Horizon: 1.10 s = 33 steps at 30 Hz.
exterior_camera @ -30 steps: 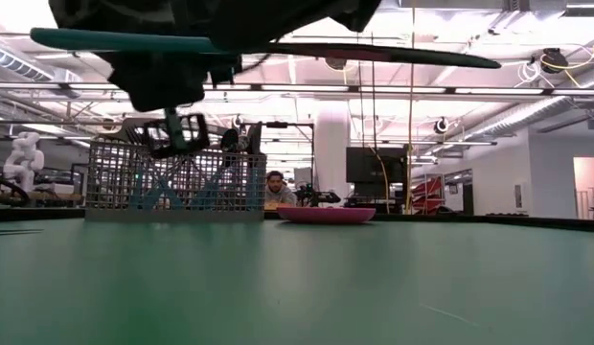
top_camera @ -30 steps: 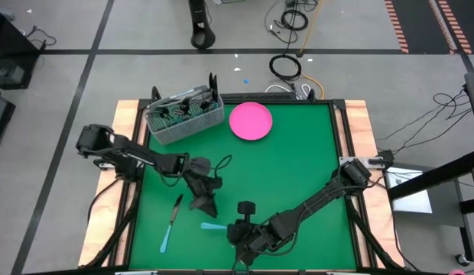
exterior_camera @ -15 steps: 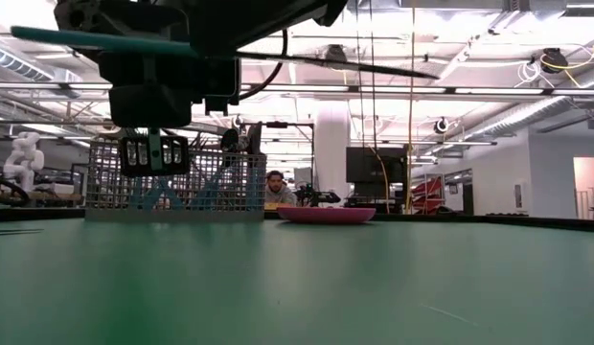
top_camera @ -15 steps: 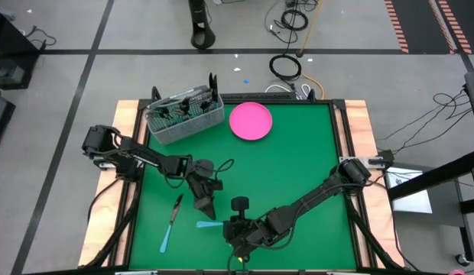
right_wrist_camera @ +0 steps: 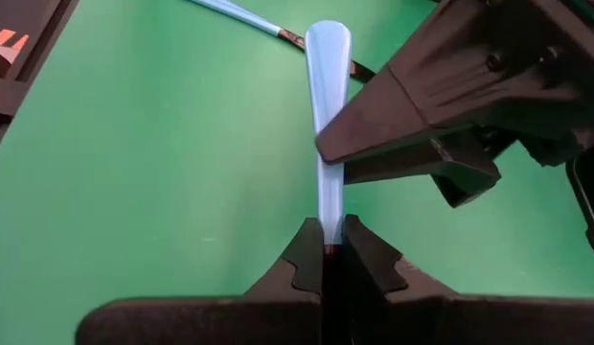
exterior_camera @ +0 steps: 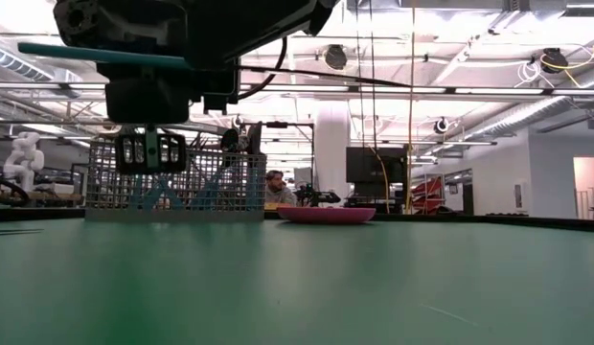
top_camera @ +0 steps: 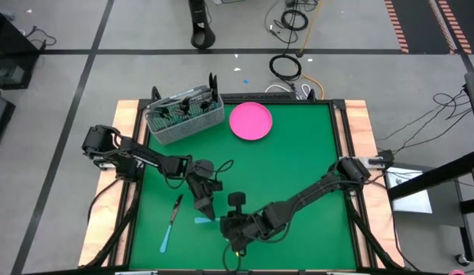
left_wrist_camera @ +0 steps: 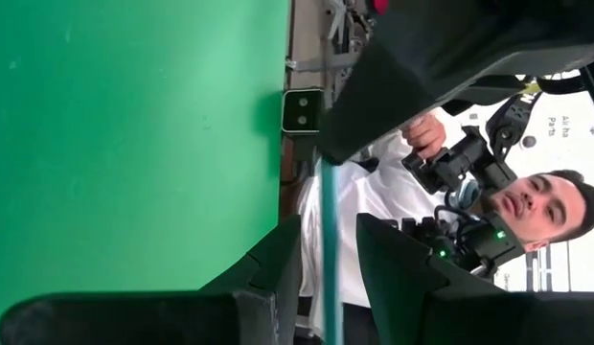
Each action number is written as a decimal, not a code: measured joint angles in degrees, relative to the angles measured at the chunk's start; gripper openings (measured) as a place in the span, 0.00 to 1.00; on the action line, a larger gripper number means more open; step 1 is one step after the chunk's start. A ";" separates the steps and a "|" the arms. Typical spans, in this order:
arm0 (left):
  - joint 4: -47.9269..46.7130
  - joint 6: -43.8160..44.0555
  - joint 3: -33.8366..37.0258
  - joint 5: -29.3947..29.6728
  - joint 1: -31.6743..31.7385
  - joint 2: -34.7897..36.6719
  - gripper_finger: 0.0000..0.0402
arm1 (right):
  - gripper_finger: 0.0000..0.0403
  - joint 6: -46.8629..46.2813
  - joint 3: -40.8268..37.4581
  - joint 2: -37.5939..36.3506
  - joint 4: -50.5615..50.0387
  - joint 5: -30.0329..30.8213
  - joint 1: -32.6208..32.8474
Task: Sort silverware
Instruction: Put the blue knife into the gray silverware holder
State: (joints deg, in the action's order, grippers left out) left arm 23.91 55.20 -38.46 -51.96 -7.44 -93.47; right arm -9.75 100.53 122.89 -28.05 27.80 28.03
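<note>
At upper left, the grey wire-mesh basket (top_camera: pixel 183 118) holds upright silverware (top_camera: pixel 176 107). Lower centre, the right gripper (right_wrist_camera: pixel 332 251) pinches a light blue plastic-handled utensil (right_wrist_camera: pixel 328 105) tight; the left gripper (top_camera: pixel 206 208), fingers parted, straddles its handle.

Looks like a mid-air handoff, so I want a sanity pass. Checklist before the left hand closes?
1. Right hand shut on the blue handle: ok.
2. Handle between the left hand's fingers: ok.
3. Left hand open, with a gap on each side of the handle: ok.
4. Handle lifted clear of the table: ok.
5. Fork, spoon or knife: cannot tell, the head is hidden.
6. Basket upright at the far left corner: ok.
</note>
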 joint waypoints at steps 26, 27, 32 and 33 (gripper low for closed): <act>0.69 -1.79 0.11 0.36 -0.89 0.00 0.04 | 0.01 2.55 0.02 0.02 1.42 -0.75 -1.04; 0.71 -2.01 0.11 0.47 -0.89 0.00 0.04 | 0.02 2.55 0.02 0.02 1.42 -0.76 -1.04; 0.99 -3.19 0.11 1.21 -0.94 0.00 0.04 | 0.10 2.49 0.02 0.01 1.61 -0.51 -1.02; 1.27 -3.39 0.10 1.90 -0.94 0.00 0.04 | 0.13 2.49 0.02 -0.23 1.46 0.22 -0.98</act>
State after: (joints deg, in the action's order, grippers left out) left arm 25.19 51.81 -38.36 -50.06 -8.38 -93.47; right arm -7.27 100.55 122.66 -26.59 28.02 27.05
